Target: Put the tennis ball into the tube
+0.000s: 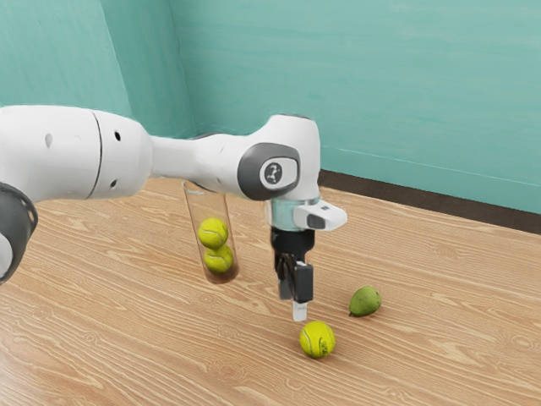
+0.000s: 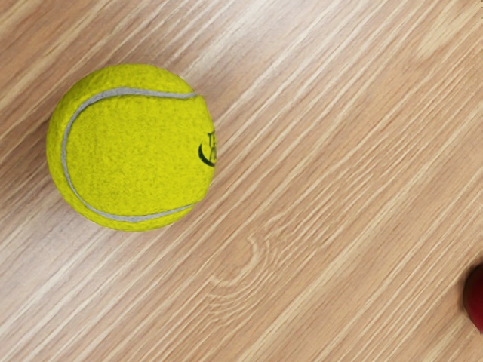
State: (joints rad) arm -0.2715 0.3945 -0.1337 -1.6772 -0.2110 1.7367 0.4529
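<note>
While wrist view shows something red (image 2: 475,299), exterior view a tube (image 1: 206,208), state of fingers (image 1: 300,311) unclear

The tabletop (image 2: 339,166) is brightly lit; near the tennis ball (image 2: 136,151) it is washed by pale glare, and just beside the ball it is darkened by soft shadow.

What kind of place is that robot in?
It looks like a plain indoor room, maybe a spot where a robot practises. You can see a teal wall, a wood-grain surface, and a big white robot arm near a tennis ball.
</note>
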